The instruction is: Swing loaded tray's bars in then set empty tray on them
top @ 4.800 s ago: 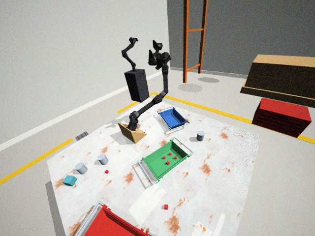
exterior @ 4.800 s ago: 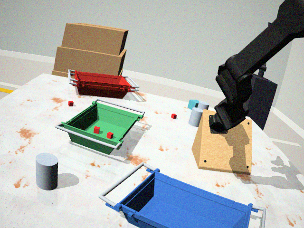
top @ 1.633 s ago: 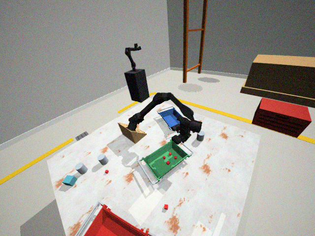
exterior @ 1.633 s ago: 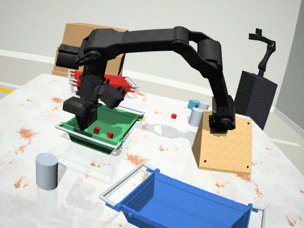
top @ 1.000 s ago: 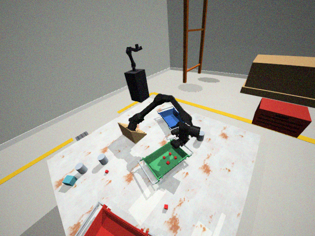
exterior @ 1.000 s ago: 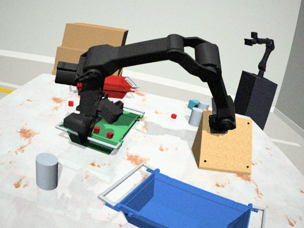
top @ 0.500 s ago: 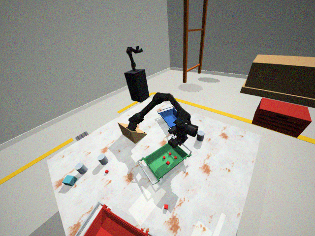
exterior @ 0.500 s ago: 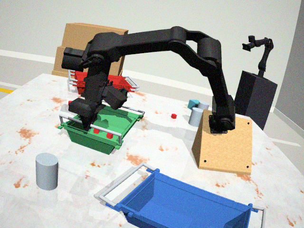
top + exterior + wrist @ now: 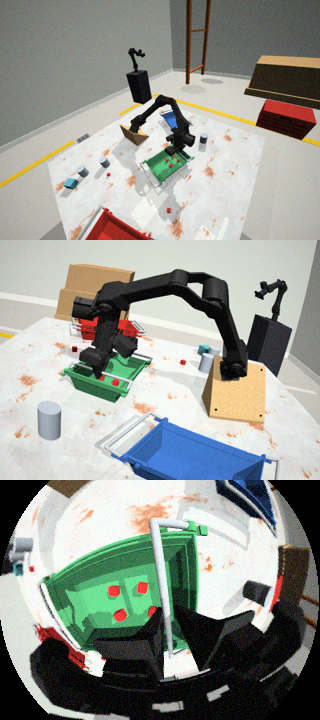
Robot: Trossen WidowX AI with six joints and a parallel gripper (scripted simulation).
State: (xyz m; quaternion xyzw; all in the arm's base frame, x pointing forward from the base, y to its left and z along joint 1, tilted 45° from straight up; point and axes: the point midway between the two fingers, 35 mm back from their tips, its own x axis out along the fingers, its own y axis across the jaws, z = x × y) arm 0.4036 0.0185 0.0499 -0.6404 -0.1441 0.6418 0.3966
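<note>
The green tray (image 9: 155, 169) (image 9: 93, 389) (image 9: 90, 570) stands on the table with several red blocks (image 9: 170, 165) (image 9: 115, 382) (image 9: 120, 615) inside. Its near bar (image 9: 184, 156) (image 9: 116, 376) (image 9: 161, 570) is raised and leans in over the tray's end. Its other bar (image 9: 148, 176) (image 9: 139, 354) is swung out past the opposite end. My gripper (image 9: 175, 152) (image 9: 98, 375) (image 9: 168, 608) is slightly open, pointing down at the near bar, which runs loosely between the fingertips in the wrist view. The blue tray (image 9: 168, 117) (image 9: 196, 454) is empty, its bars out over its ends.
A red tray (image 9: 111, 229) (image 9: 87, 335) stands beyond the green one. A grey cylinder (image 9: 203, 138) (image 9: 49, 420) stands between the green and blue trays' outer sides. Two more cylinders, a teal block (image 9: 70, 183) (image 9: 203, 349) and loose red blocks lie elsewhere. My arm's wedge base (image 9: 139, 138) (image 9: 237, 400) stands nearby.
</note>
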